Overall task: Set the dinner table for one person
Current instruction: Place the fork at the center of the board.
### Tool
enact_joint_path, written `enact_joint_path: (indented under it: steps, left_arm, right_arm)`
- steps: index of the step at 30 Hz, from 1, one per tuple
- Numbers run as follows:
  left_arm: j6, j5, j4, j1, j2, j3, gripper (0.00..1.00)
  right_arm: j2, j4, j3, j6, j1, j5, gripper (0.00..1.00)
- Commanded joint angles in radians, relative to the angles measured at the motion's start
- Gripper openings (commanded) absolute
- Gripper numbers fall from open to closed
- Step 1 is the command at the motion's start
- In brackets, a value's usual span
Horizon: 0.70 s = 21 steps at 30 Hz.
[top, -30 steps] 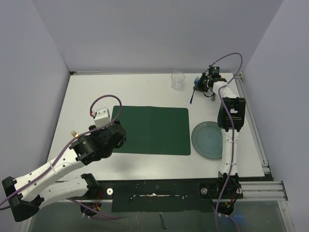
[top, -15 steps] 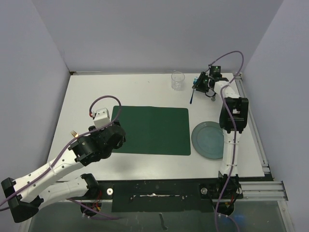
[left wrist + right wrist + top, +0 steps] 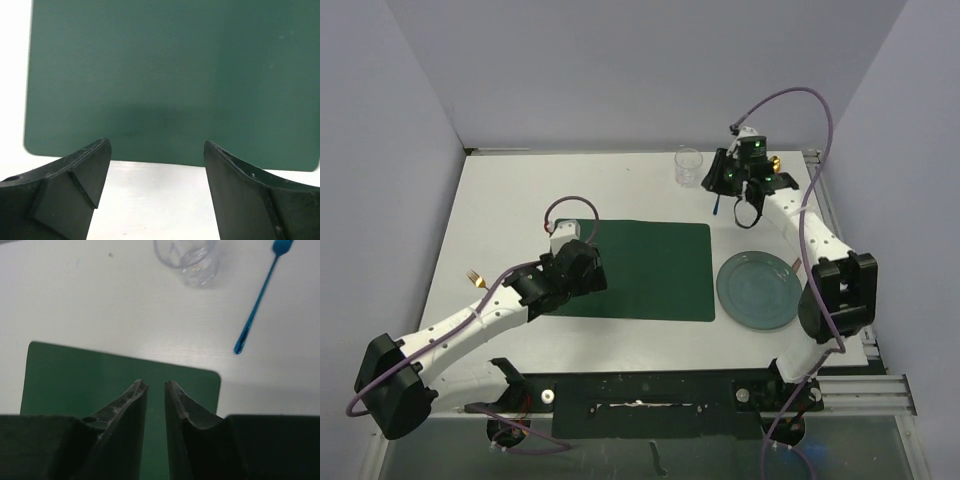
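The white dinner table (image 3: pixel 500 200) carries a dark green placemat (image 3: pixel 640 270) in the middle. A grey-blue plate (image 3: pixel 757 290) lies right of the mat. A clear cup (image 3: pixel 688 166) stands at the back, with a blue utensil (image 3: pixel 717 205) beside it. My left gripper (image 3: pixel 585 268) is open and empty, held above the mat's left edge. In the left wrist view (image 3: pixel 156 145) the mat (image 3: pixel 170 75) lies ahead. My right gripper (image 3: pixel 720 178) hovers by the cup, jaws almost together on nothing. The right wrist view (image 3: pixel 156 384) shows the cup (image 3: pixel 192 257) and the blue utensil (image 3: pixel 257 305).
A small gold fork (image 3: pixel 473 277) lies on the table left of the mat, beside my left arm. Grey walls close off the left, back and right sides. A metal rail (image 3: pixel 840 250) runs along the table's right edge.
My left arm has stretched forward and right, bringing its gripper to the mat's left edge. My right arm has swung its elbow out to the near right, and its gripper has moved left towards the cup.
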State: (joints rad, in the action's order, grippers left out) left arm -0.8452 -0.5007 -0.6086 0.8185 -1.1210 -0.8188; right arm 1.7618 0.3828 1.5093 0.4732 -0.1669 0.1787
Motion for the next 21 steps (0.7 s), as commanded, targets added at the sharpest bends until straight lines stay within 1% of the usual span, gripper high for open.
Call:
enact_joint_path:
  steps: [1,3,4,5,6,8,9,12,16,19,21]
  left_arm:
    - [0.077,0.236,0.255,-0.074,-0.009,-0.029,0.74]
    - [0.083,0.207,0.221,-0.074,-0.024,-0.06,0.72]
    - [0.09,0.202,0.206,-0.076,-0.029,-0.069,0.64]
    - [0.095,0.201,0.196,-0.076,-0.032,-0.071,0.53]
    - [0.097,0.203,0.192,-0.077,-0.033,-0.066,0.44]
    - [0.094,0.21,0.184,-0.079,-0.031,-0.05,0.17]
    - [0.087,0.213,0.18,-0.079,-0.03,-0.038,0.1]
    - [0.062,0.221,0.183,-0.079,-0.022,0.013,0.0]
    - [0.033,0.22,0.196,-0.079,-0.024,0.084,0.0]
    - [0.026,0.201,0.187,-0.078,-0.052,0.107,0.0]
    - [0.024,0.201,0.19,-0.075,-0.072,0.118,0.0]
  right_arm:
    - [-0.206,0.021,-0.183,-0.069,-0.227,-0.255,0.15]
    - [-0.286,0.004,-0.288,-0.025,-0.309,-0.318,0.01]
    - [-0.32,-0.013,-0.355,-0.002,-0.347,-0.338,0.0]
    - [-0.352,-0.02,-0.404,0.027,-0.382,-0.357,0.0]
    - [-0.377,-0.023,-0.444,0.054,-0.416,-0.38,0.0]
    - [-0.412,-0.013,-0.505,0.107,-0.49,-0.446,0.0]
    - [-0.418,0.004,-0.522,0.136,-0.529,-0.489,0.0]
    - [-0.4,0.077,-0.536,0.208,-0.662,-0.592,0.0]
    - [-0.295,0.198,-0.496,0.292,-0.792,-0.684,0.0]
    - [-0.181,0.304,-0.445,0.358,-0.857,-0.743,0.0]
    - [-0.128,0.332,-0.412,0.386,-0.893,-0.759,0.0]
